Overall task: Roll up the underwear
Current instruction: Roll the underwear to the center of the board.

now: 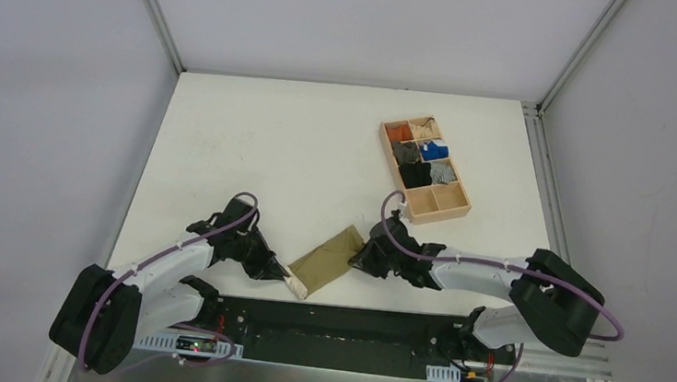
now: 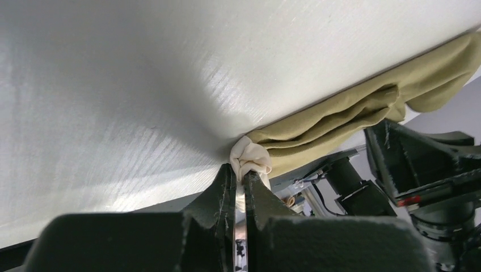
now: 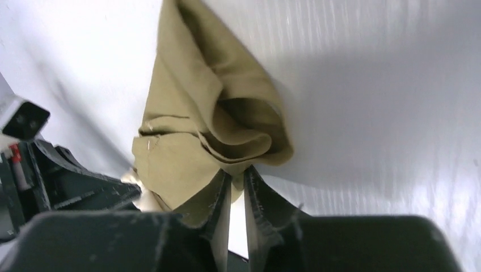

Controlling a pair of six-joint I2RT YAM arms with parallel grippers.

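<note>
Left hand (image 2: 239, 173): clamped on cream waistband (image 2: 250, 155) of underwear (image 2: 346, 110); hold taut
Right hand (image 3: 237, 172): narrow, fold at its tips, grip unclear; roll evenly

By the near edge of the table (image 1: 255, 147) the underwear (image 1: 324, 259) lay folded in a slanting strip, left gripper (image 1: 279, 274) at its white near end, right gripper (image 1: 364, 256) at the other. A compartment tray (image 1: 444, 215) sat toward the far-right corner.

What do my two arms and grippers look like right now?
The left arm and right arm each have white links, bulky black joints and a purple cable looped alongside. The left gripper and right gripper are black, with wedge-shaped, scuffed fingers.
</note>
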